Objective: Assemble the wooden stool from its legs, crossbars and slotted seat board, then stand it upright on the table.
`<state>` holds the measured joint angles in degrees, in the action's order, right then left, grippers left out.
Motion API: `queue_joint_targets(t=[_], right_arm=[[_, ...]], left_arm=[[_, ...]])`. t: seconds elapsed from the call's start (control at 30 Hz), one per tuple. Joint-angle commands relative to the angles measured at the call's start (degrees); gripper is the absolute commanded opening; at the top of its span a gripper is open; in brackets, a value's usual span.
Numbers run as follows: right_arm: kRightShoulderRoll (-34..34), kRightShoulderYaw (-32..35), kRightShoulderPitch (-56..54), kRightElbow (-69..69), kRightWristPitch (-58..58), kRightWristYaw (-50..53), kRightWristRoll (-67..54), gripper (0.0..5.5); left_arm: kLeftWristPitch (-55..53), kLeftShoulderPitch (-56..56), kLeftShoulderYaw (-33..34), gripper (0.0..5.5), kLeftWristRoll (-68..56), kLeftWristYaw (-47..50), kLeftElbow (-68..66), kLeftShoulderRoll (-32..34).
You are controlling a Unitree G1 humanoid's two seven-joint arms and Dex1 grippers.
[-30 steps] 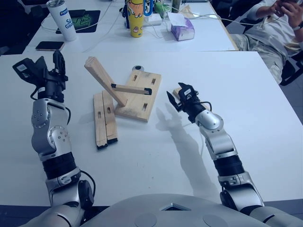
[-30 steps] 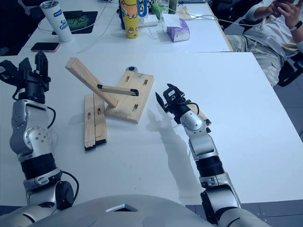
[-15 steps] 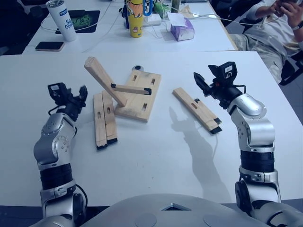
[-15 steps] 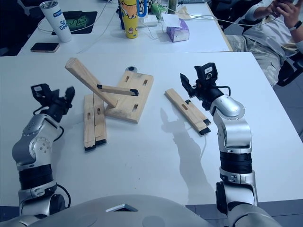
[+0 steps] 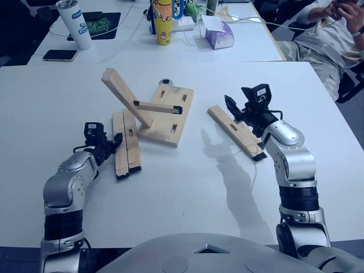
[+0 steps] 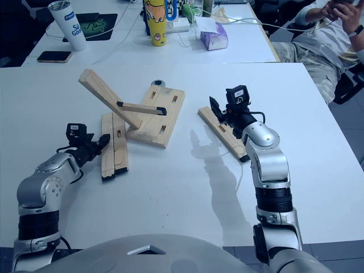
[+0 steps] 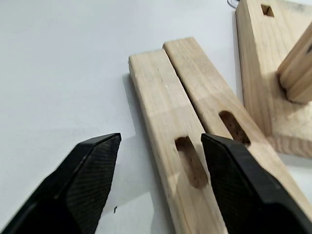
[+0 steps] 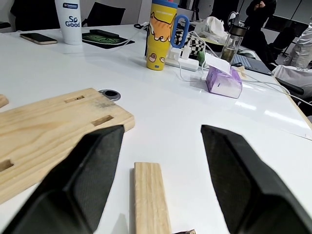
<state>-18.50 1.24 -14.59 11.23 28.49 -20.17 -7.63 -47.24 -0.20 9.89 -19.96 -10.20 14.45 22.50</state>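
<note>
Hovering by paired stool legs [image 5: 126,142], left gripper [image 5: 112,145] jaws are gaping, empty; centre near one's left edge. Right gripper [image 5: 233,111] also open, empty, but over the single leg.

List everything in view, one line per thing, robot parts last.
seat board: one, pale wood, slotted, flat mid-table
tilted leg: one, pale wood, lower end on the seat board
crossbar: one, pale wood with black ends, jutting from the tilted leg
paired legs: two, pale wood, side by side left of the board
single leg: one, pale wood, right of the board
table: one, white
tumbler: one, white, far table
cup: one, yellow, far table
tissue box: one, purple, far table
phone: one, dark, far table
left gripper: fingers open, at the paired legs
right gripper: fingers open, over the single leg's end
</note>
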Motion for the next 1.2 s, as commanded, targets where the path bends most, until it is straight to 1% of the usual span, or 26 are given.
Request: queue_joint_targets(t=[0.03,0.2,0.3,0.47,0.57,0.7,0.93,1.13,1.2], right_arm=[[0.6,-0.9,-0.2,1.2,-0.2,0.9,0.7,2.92],[0.8,-1.4,-0.1,1.4,-0.6,1.2,1.1,2.92],[0.9,-1.7,0.0,1.7,-0.5,1.5,1.0,2.92],[1.1,-2.2,-0.1,1.6,-0.7,1.8,1.0,2.92],[1.1,-2.4,0.4,2.2,-0.5,1.9,1.1,2.92],[1.0,-2.3,0.7,2.8,-0.1,2.1,1.1,2.92],[1.1,-3.7,-0.5,1.8,-0.3,1.1,1.2,2.92],[0.6,-3.7,-0.3,2.2,0.1,1.0,0.9,2.92],[0.6,-3.8,-0.2,2.3,0.3,1.0,0.9,2.92]], left_arm=[[-0.1,1.1,-1.7,3.07,1.3,-1.4,-0.9,0.7],[0.5,1.3,-2.7,3.07,2.2,-1.9,-1.5,0.3],[2.1,0.6,-2.8,3.07,3.4,-2.7,-4.2,1.0],[7.1,-3.1,-2.3,3.07,6.2,-4.1,-13.2,3.8],[12.4,-7.9,-2.8,3.07,8.7,-5.3,-21.9,5.7],[17.6,-13.7,-3.7,3.07,10.6,-7.1,-31.0,6.0],[20.6,-15.9,-2.6,3.07,10.6,-6.9,-29.6,4.6],[18.1,-14.6,-0.5,3.07,10.5,-3.8,-23.5,3.7],[16.5,-13.5,0.7,3.07,9.7,-2.5,-21.4,2.5]])
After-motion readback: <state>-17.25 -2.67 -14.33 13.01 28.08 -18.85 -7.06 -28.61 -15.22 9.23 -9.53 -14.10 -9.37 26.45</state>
